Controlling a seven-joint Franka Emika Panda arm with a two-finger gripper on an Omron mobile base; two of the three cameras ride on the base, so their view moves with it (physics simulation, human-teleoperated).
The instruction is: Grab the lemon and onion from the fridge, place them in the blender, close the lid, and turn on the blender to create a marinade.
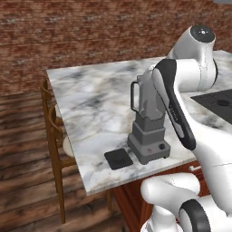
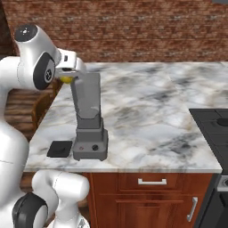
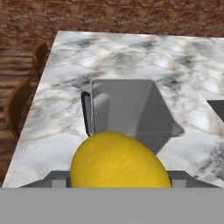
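1. The pincer is closed on the lemon. In the right base view a bit of yellow shows under the white hand, just beside the top left edge of the blender jar.
2. In the hand view the lemon fills the near foreground, with the open mouth of the blender right behind and below it. The lemon is above the jar's rim, not inside it.
3. The blender stands upright near the front edge of the marbled surface, its grey jar on a dark base with small front buttons; its handle faces the far left side in the left base view.
4. The lid lies flat on the surface just beside the blender's base, off the jar.
5. Wooden chairs stand at the surface's left end, and a dark cooktop sits at its right.
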